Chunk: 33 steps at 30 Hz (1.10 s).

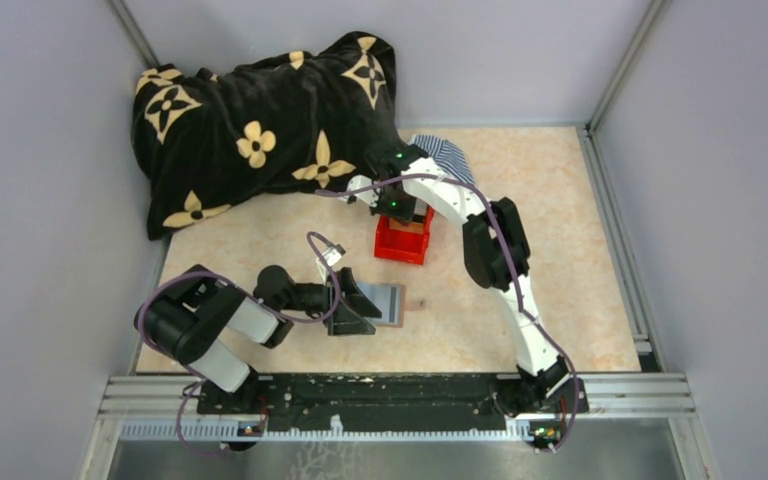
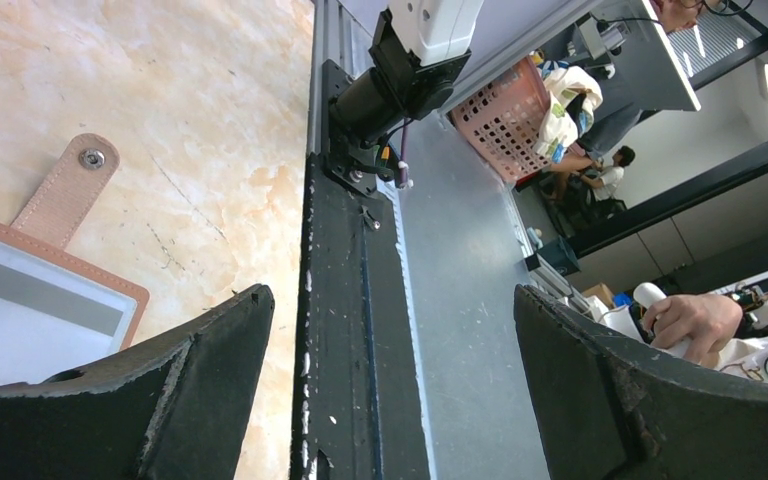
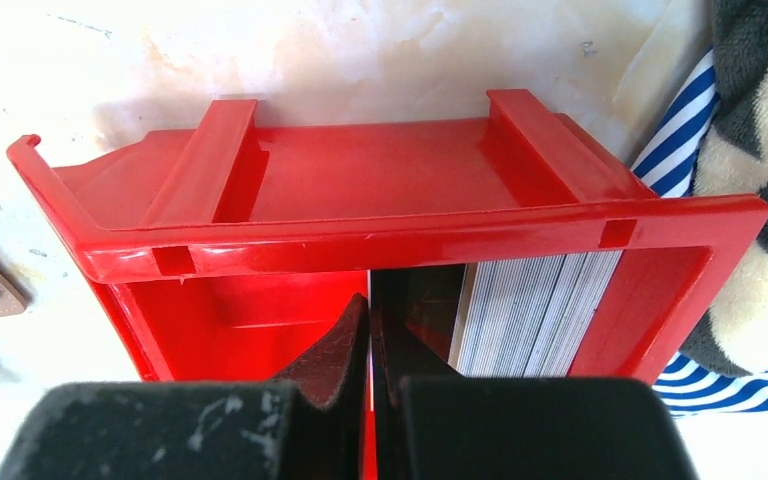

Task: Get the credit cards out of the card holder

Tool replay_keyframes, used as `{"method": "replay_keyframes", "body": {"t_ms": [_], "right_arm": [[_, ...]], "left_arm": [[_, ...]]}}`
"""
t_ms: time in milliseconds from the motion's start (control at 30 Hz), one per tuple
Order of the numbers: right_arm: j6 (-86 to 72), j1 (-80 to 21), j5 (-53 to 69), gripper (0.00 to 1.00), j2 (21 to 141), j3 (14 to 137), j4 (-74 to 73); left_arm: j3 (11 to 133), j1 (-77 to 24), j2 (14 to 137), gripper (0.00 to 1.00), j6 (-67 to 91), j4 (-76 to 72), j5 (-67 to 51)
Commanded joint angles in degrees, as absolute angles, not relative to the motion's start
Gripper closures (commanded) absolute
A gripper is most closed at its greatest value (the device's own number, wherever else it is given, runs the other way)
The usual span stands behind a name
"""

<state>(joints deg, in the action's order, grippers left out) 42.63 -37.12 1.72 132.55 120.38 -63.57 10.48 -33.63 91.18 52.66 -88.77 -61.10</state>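
Left tool spread wide over holder edge on bench; grey card lying in holder. Right tool pinched together inside red box, beside upright card stack.

Top camera: high above and behind the arm bases, looking down on the whole table. The left wrist view sits low, peering past the left gripper out over the near rail, with the card holder close at its edge. The right wrist view hangs close over the red box, facing down — holder and box both show from the top as well.
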Motion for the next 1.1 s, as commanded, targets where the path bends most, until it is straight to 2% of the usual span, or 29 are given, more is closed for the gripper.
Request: {"method": "replay_keyframes", "body": {"t_ms": [0, 233, 333, 433, 800, 1067], "right_arm": [[44.90, -37.50, 0.62, 1.00, 133.60, 121.91, -64.68], [44.56, -37.44, -0.04, 1.00, 133.94, 121.61, -61.76], [44.26, -37.40, -1.66, 0.89, 133.75, 121.33, -60.33], [43.83, -37.16, -2.49, 0.82, 133.01, 120.79, -58.19], [42.31, -36.85, -4.22, 0.82, 130.19, 118.99, -53.45], [41.42, -36.04, -4.18, 0.85, 129.24, 119.12, -50.90]], "left_arm": [[11.39, -33.50, 91.84, 0.05, 52.23, -102.48, -61.84], [10.99, -33.49, 91.15, 0.05, 52.45, -102.48, -61.68], [10.99, -33.49, 91.22, 0.05, 52.56, -102.50, -61.60], [10.94, -33.49, 91.23, 0.05, 52.55, -102.48, -61.53], [11.12, -33.49, 91.66, 0.06, 52.59, -102.48, -62.02], [10.77, -33.49, 91.28, 0.06, 52.65, -102.49, -62.13]]}}
